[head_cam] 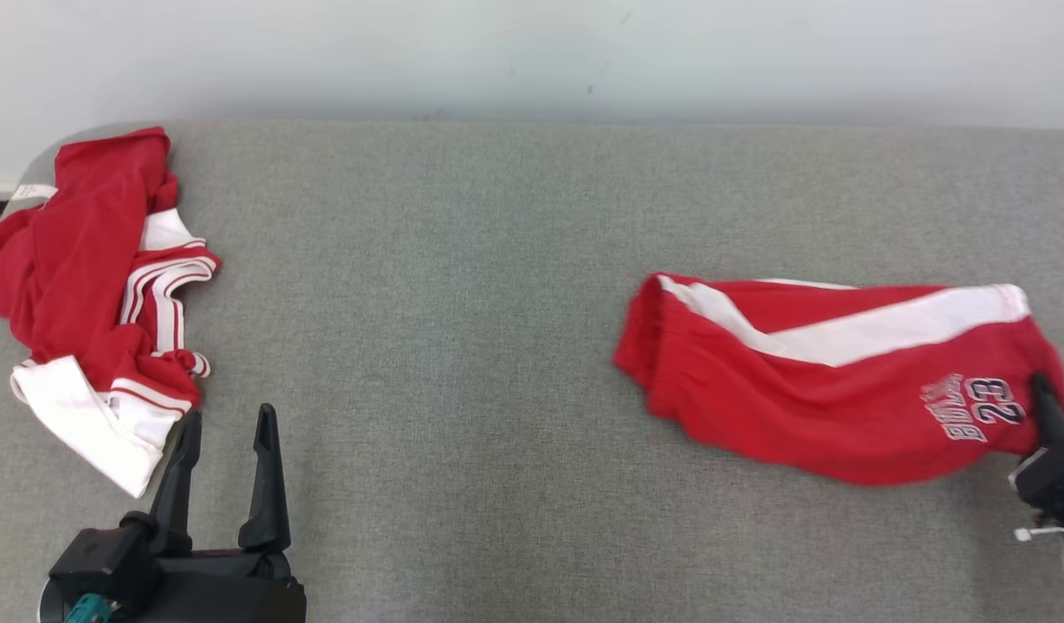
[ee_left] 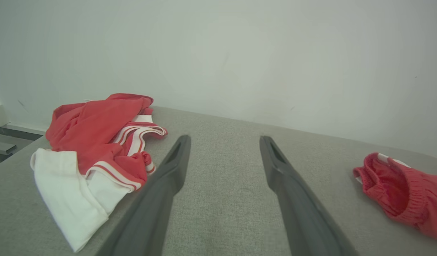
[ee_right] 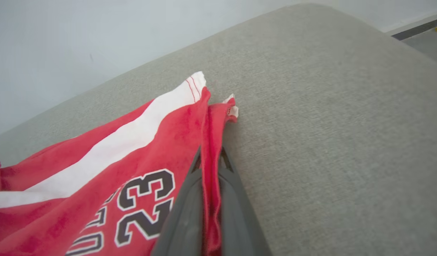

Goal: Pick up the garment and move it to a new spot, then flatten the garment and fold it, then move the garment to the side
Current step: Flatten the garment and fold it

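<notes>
1. Red knit shorts with a white diagonal stripe and a "23" print (head_cam: 809, 389) lie on the right part of the grey fabric-covered surface (head_cam: 463, 346), waistband toward the middle.
2. Right gripper (head_cam: 1041, 394): jaws clamped on the shorts' leg hem, with a ridge of red cloth pinched between the fingers.
3. Left gripper (head_cam: 227, 420): jaws wide, holding nothing, just beside a crumpled red-and-white jersey (head_cam: 91, 285) at the far left.
4. Assessment: the shorts look doubled over and roughly flat, but folding is still under way. The fold of the leg end toward the waistband appears to be in hand. Release is outstanding.
</notes>
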### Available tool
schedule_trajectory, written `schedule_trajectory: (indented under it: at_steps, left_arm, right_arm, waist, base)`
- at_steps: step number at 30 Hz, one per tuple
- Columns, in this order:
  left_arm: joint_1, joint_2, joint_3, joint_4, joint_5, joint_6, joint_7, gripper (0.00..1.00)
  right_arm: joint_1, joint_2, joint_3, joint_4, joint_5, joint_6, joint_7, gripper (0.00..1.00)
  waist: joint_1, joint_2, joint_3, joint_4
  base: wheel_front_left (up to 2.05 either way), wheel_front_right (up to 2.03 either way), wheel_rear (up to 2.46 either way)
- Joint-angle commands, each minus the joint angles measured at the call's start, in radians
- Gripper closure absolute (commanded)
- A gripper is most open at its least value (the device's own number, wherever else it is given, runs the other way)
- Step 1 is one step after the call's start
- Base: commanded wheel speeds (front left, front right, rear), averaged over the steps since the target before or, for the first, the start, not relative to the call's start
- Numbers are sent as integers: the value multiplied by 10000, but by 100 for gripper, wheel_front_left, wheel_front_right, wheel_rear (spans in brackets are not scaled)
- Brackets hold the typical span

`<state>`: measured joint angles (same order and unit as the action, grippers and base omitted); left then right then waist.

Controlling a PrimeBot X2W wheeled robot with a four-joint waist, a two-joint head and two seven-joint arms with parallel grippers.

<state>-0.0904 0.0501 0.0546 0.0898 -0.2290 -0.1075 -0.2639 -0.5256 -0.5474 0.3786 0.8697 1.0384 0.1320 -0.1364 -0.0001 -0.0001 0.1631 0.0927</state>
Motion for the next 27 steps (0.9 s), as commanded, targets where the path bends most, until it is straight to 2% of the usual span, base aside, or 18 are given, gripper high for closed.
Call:
schedule_trajectory:
  at_steps: [1, 8, 14, 27]
  left_arm:
    - [177, 6, 42, -46, 95, -39, -7, 0]
    - [294, 3, 96, -71, 115, -73, -7, 0]
    - [327, 6, 94, -69, 124, -41, -7, 0]
    - [491, 7, 25, -216, 35, 81, -7, 0]
  right_arm:
    - [247, -128, -219, 104, 144, -25, -141, 100]
    - [173, -42, -377, 273, 13, -26, -314, 100]
    - [-247, 200, -176, -72, -437, -26, -663, 100]
    - [-643, 1103, 794, -2574, -1326, -25, -679, 100]
  waist:
    - [1, 1, -160, -95]
    - [1, 1, -222, -151]
    - [1, 1, -286, -172]
    - [1, 1, -455, -175]
  base:
    - [0, 0, 0]
    - [0, 0, 0]
    - [0, 0, 0]
    - [0, 0, 0]
